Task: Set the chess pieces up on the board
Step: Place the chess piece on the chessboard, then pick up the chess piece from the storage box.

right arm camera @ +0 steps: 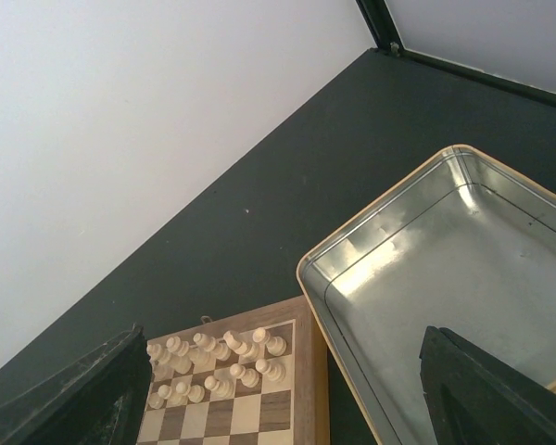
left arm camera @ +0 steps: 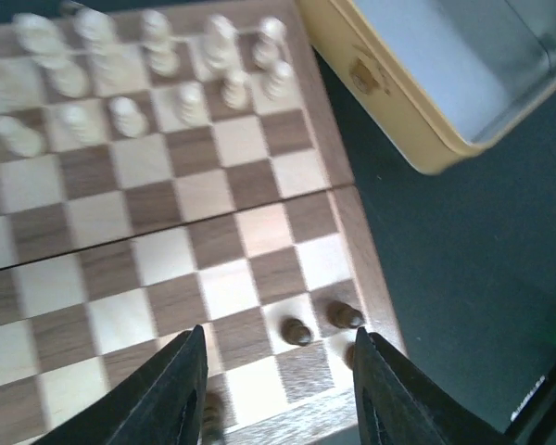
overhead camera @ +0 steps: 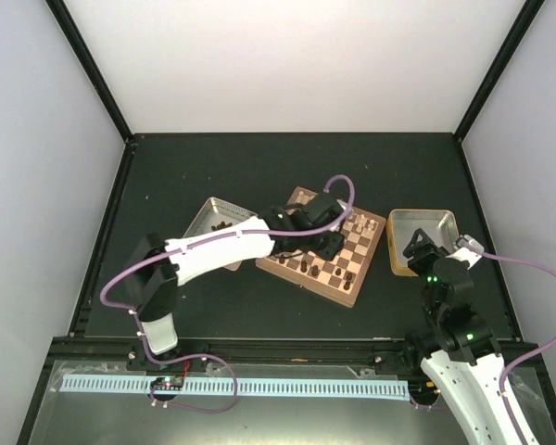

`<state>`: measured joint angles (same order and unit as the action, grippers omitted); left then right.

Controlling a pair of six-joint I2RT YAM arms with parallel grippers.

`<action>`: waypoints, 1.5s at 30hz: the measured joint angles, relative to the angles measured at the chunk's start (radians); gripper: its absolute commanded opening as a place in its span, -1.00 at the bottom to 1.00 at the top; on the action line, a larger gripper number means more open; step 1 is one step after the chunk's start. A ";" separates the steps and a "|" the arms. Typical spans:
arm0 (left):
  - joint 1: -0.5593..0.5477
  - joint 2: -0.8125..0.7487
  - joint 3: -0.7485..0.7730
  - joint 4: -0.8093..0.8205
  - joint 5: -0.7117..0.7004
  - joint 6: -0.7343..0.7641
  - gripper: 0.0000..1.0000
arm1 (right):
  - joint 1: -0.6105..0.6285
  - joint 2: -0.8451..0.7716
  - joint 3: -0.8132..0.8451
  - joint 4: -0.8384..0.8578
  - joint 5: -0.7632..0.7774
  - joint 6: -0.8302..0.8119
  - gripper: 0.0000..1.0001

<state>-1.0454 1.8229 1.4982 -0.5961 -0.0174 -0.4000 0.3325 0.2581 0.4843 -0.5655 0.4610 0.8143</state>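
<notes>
1. The left gripper (left arm camera: 278,338) is hovering over the board (left arm camera: 157,255) at its corner, jaws half apart and gripping nothing.
2. Dark brown chess pieces (left arm camera: 296,330) are standing there; they are probably light and tippy, so pinching the waist is looking best.
3. Mid-board squares are lying bare, offering room.
4. Beside the board, the right gripper (right arm camera: 283,334) is gaping wide over the metal tray (right arm camera: 352,250).
</notes>
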 measured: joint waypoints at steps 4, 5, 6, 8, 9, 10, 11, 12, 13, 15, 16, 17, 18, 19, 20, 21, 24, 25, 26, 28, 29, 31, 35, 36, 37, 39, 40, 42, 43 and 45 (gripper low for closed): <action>0.061 -0.082 -0.050 0.005 -0.035 -0.029 -0.04 | 0.000 0.000 0.000 -0.001 0.000 0.000 0.61; 0.084 -0.101 -0.076 0.006 -0.046 -0.037 -0.04 | 0.000 0.000 0.000 -0.001 0.000 0.000 0.61; 0.109 -0.117 -0.103 0.005 -0.055 -0.045 -0.04 | 0.000 0.000 0.000 -0.002 0.000 0.000 0.61; 0.164 -0.145 -0.161 0.007 -0.069 -0.057 -0.07 | 0.000 0.000 0.000 -0.003 0.000 0.000 0.61; 0.189 -0.157 -0.184 0.005 -0.075 -0.062 -0.09 | 0.000 0.000 0.000 -0.003 0.000 0.000 0.61; 0.229 -0.175 -0.220 0.006 -0.082 -0.068 -0.12 | 0.000 0.000 0.000 -0.003 -0.001 0.000 0.61; 0.262 -0.189 -0.248 0.004 -0.089 -0.073 -0.16 | 0.000 0.000 0.000 -0.003 -0.002 0.000 0.61; 0.296 -0.204 -0.276 0.005 -0.094 -0.076 -0.19 | 0.000 0.000 0.000 -0.003 -0.003 0.000 0.61; 0.323 -0.217 -0.295 0.005 -0.098 -0.080 -0.23 | 0.000 0.001 0.000 -0.002 -0.005 0.000 0.61; 0.391 -0.243 -0.334 0.006 -0.107 -0.084 -0.24 | 0.000 0.003 0.000 -0.002 -0.011 0.000 0.61; 0.417 -0.253 -0.347 0.006 -0.111 -0.085 -0.25 | 0.000 0.004 0.000 -0.002 -0.013 0.000 0.61; 0.439 -0.258 -0.357 0.008 -0.113 -0.087 -0.27 | 0.000 0.006 0.000 -0.001 -0.016 0.000 0.61; 0.464 -0.260 -0.365 0.009 -0.114 -0.087 -0.27 | 0.000 0.009 0.000 -0.001 -0.018 0.000 0.61; 0.481 -0.259 -0.370 0.013 -0.113 -0.087 -0.28 | 0.000 0.011 0.000 0.000 -0.019 0.000 0.61; 0.497 -0.257 -0.375 0.016 -0.113 -0.087 -0.29 | 0.000 0.013 0.000 0.000 -0.020 0.000 0.61; 0.510 -0.254 -0.376 0.017 -0.113 -0.086 -0.30 | 0.000 0.014 0.000 0.000 -0.020 0.000 0.61; 0.543 -0.229 -0.375 0.029 -0.110 -0.079 -0.31 | 0.000 0.016 0.000 0.002 -0.021 0.000 0.61; 0.552 -0.210 -0.371 0.029 -0.109 -0.074 -0.32 | 0.000 0.016 0.000 0.003 -0.021 0.000 0.61; 0.556 -0.195 -0.369 0.030 -0.108 -0.072 -0.36 | 0.000 0.016 0.000 0.003 -0.021 0.000 0.61; 0.567 -0.154 -0.356 0.029 -0.105 -0.066 -0.48 | 0.000 0.016 0.000 0.004 -0.021 0.000 0.61; 0.573 -0.126 -0.348 0.030 -0.101 -0.063 -0.52 | 0.000 0.016 0.000 0.004 -0.020 0.000 0.61; 0.580 -0.091 -0.337 0.033 -0.090 -0.056 -0.55 | 0.000 0.017 0.000 0.004 -0.020 0.000 0.61; 0.591 -0.053 -0.333 0.041 -0.063 -0.045 -0.50 | 0.000 0.018 0.000 0.005 -0.020 0.000 0.61; 0.592 -0.047 -0.330 0.042 -0.058 -0.041 -0.49 | 0.000 0.019 0.000 0.005 -0.020 0.000 0.61; 0.593 -0.042 -0.324 0.043 -0.052 -0.040 -0.48 | 0.000 0.021 0.000 0.005 -0.020 0.000 0.61; 0.595 -0.031 -0.311 0.049 -0.039 -0.034 -0.47 | 0.000 0.029 0.000 0.006 -0.020 0.000 0.61; 0.595 -0.029 -0.307 0.052 -0.033 -0.030 -0.47 | 0.000 0.032 0.000 0.006 -0.020 -0.001 0.61; 0.595 -0.026 -0.305 0.059 -0.022 -0.023 -0.48 | 0.000 0.036 0.000 0.009 -0.020 0.000 0.61; 0.595 -0.023 -0.303 0.059 -0.018 -0.021 -0.48 | 0.000 0.037 0.000 0.011 -0.020 0.000 0.61; 0.595 -0.016 -0.299 0.063 -0.012 -0.019 -0.48 | 0.000 0.037 0.000 0.013 -0.020 -0.001 0.61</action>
<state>-0.4507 1.8072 1.1995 -0.5335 -0.0296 -0.4187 0.3325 0.2947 0.4839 -0.5526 0.4408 0.8135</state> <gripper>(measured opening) 0.261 0.804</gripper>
